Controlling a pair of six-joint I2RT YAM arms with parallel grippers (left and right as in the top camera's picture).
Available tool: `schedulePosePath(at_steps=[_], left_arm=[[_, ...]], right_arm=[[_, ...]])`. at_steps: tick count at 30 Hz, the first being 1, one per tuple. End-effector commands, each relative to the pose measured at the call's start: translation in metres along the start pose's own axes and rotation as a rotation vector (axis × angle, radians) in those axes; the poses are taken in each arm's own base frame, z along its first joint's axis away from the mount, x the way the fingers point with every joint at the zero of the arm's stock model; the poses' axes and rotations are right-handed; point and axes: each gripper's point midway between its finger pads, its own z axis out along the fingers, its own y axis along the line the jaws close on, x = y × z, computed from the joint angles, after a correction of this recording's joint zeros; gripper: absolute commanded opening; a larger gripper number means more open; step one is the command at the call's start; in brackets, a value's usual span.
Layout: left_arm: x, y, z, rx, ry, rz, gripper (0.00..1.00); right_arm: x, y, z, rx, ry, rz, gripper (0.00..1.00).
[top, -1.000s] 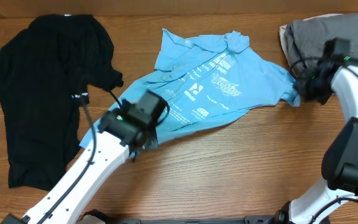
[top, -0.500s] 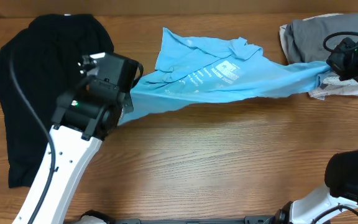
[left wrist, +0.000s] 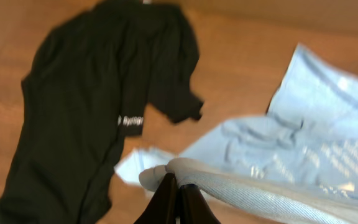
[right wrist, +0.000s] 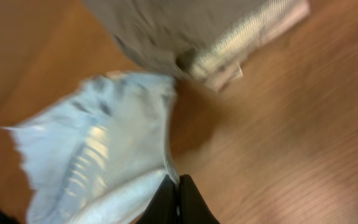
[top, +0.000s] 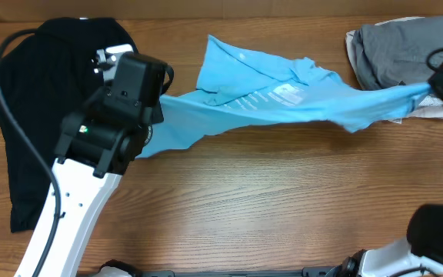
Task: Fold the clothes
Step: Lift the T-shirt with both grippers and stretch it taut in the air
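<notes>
Left gripper (left wrist: pixel 178 194) and right gripper (right wrist: pixel 178 190) are seen clenched on opposite ends of the light blue T-shirt (top: pixel 283 104), which is stretched between them, its long axis laid left to right across the table (top: pixel 283 208). Open wood is left in front; the ends are crowded by the black shirt (top: pixel 29 115) and a grey pile (top: pixel 402 46).
</notes>
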Motion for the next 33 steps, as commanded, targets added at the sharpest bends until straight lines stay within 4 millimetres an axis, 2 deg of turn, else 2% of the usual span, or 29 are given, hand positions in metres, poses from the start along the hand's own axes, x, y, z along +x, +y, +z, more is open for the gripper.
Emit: schedulePosePath(at_steps=[1,3,5,9,12,14,18,22,24,26,27,28,29,31,33], left_arm=[[-0.051,0.009,-0.038,0.028,-0.158,-0.025,0.04],[-0.072,0.012,-0.059,0.053,-0.224,-0.035,0.04],[-0.097,0.018,-0.09,0.087,-0.309,-0.054,0.04],[-0.119,0.032,-0.13,0.113,-0.403,-0.074,0.04],[-0.129,0.041,-0.147,0.102,-0.452,-0.071,0.04],[-0.132,0.048,-0.149,0.065,-0.468,-0.079,0.04],[-0.135,0.048,-0.133,0.001,-0.448,-0.043,0.04],[-0.146,0.051,-0.093,-0.073,-0.402,-0.042,0.04],[-0.161,0.053,-0.067,-0.091,-0.4,-0.047,0.04],[-0.183,0.05,-0.038,-0.069,-0.425,-0.046,0.04],[-0.189,0.049,-0.031,-0.06,-0.436,-0.046,0.04],[-0.204,0.047,-0.016,-0.039,-0.466,-0.05,0.04],[-0.214,0.046,-0.009,-0.025,-0.492,-0.053,0.04],[-0.24,0.038,0.007,0.018,-0.574,-0.04,0.04],[-0.258,0.032,0.012,0.034,-0.644,-0.024,0.04]], right_arm=[[0.002,0.015,-0.081,-0.102,-0.211,-0.088,0.04],[0.006,0.017,-0.105,-0.114,-0.274,-0.114,0.04],[0.014,0.022,-0.137,-0.136,-0.357,-0.14,0.04],[0.024,0.027,-0.174,-0.158,-0.456,-0.171,0.04],[0.025,0.029,-0.192,-0.162,-0.519,-0.189,0.04],[0.017,0.031,-0.194,-0.166,-0.547,-0.194,0.04],[-0.003,0.042,-0.182,-0.201,-0.546,-0.213,0.04],[-0.037,0.063,-0.158,-0.268,-0.548,-0.255,0.04],[-0.056,0.079,-0.143,-0.306,-0.563,-0.284,0.04],[-0.075,0.097,-0.131,-0.337,-0.595,-0.317,0.04],[-0.081,0.104,-0.128,-0.349,-0.608,-0.329,0.04],[-0.092,0.117,-0.122,-0.374,-0.639,-0.354,0.04],[-0.098,0.126,-0.12,-0.389,-0.659,-0.369,0.04],[-0.115,0.155,-0.117,-0.452,-0.734,-0.42,0.04],[-0.122,0.173,-0.123,-0.501,-0.79,-0.455,0.04]])
